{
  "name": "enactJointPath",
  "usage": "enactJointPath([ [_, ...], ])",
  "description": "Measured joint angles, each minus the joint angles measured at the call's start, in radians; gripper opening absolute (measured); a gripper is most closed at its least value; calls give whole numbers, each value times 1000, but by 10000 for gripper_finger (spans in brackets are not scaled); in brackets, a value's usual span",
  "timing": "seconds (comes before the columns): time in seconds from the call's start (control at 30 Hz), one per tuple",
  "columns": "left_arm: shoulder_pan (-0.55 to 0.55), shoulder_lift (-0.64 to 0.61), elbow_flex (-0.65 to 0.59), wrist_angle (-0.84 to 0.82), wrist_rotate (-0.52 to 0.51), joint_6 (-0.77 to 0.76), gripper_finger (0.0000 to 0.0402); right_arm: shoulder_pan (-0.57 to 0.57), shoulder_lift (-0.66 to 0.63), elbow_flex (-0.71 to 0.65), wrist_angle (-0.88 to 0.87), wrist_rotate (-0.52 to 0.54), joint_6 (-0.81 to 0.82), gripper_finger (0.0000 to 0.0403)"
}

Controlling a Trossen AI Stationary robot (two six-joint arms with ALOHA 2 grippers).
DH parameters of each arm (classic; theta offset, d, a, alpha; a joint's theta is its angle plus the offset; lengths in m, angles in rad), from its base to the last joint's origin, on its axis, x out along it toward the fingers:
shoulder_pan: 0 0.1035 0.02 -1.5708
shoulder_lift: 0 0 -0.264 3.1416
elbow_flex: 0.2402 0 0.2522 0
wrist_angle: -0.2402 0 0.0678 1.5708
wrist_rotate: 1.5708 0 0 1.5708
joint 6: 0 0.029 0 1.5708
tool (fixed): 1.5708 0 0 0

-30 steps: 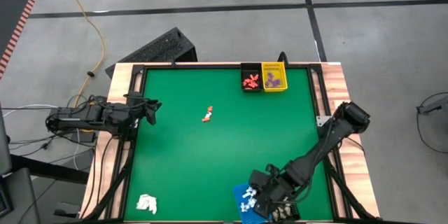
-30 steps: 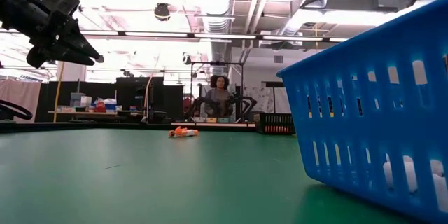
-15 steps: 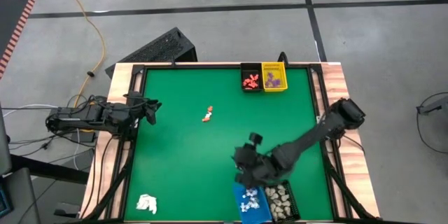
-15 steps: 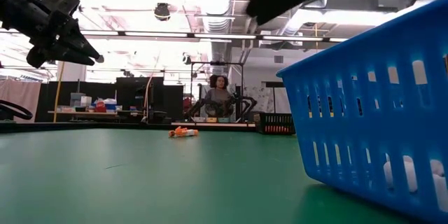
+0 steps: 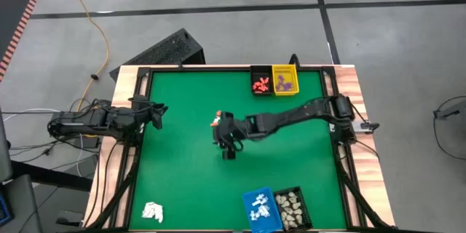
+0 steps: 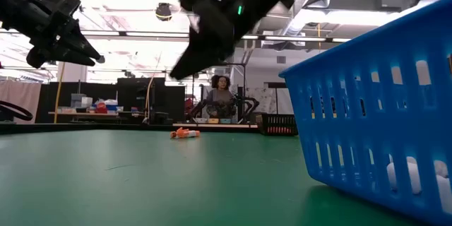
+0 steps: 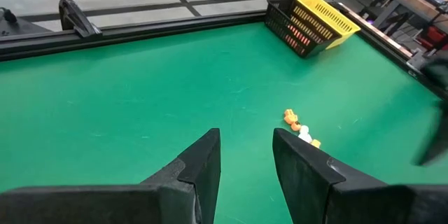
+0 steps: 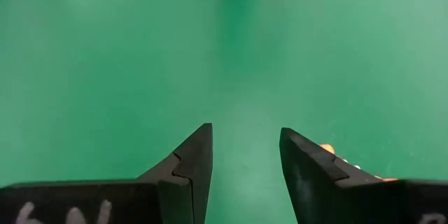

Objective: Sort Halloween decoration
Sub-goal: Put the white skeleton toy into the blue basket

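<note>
Right gripper [image 5: 227, 148], fingers apart and empty, hovers just beside the orange piece [image 5: 216, 121] mid-desk; next, centre over it, descend, close.

Overhead camera looks straight down on my whole green table [image 5: 189, 167]. The low one sits at table height beside the blue basket [image 6: 381, 120], facing the room. My wrist cameras peer close over the mat; all four views share the orange piece [image 7: 292, 118].
</note>
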State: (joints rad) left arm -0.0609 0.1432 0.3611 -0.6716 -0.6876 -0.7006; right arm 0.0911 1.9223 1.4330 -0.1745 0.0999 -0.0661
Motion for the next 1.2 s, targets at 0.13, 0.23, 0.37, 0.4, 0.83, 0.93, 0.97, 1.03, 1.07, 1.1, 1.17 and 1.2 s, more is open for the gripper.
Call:
enactJointPath([
  [0.13, 0, 0, 0, -10, 0, 7, 121, -103, 79, 0, 97, -146, -69, 163],
  [0.23, 0, 0, 0, -11, -1, 7, 121, -162, 143, 0, 164, -204, -111, 163],
  [0.37, 0, 0, 0, -11, -1, 7, 121, -219, 193, 0, 182, -204, -151, 163],
  [0.4, 0, 0, 0, -11, -1, 7, 121, -231, 197, 0, 177, -205, -152, 163],
  [0.83, 0, 0, 1, -15, -11, 7, 121, -218, 225, 0, 157, -195, -223, 163],
  [0.93, 0, 0, 1, -16, -19, 7, 121, -201, 226, 0, 156, -141, -231, 163],
  [0.97, 0, 0, 0, -16, -25, 6, 121, -198, 226, 0, 156, -126, -236, 163],
  [1.03, 0, 0, 1, -16, -32, 6, 121, -192, 225, 0, 155, -105, -242, 163],
  [1.07, 0, 0, 1, -16, -33, 6, 121, -191, 225, 0, 156, -104, -246, 163],
  [1.1, 0, 0, 1, -16, -34, 6, 121, -188, 225, 0, 156, -104, -247, 163],
  [1.17, 0, 0, 1, -16, -34, 6, 121, -183, 225, 0, 156, -103, -247, 162],
  [1.2, 0, 0, 1, -16, -34, 5, 121, -179, 225, 0, 156, -99, -247, 161],
])
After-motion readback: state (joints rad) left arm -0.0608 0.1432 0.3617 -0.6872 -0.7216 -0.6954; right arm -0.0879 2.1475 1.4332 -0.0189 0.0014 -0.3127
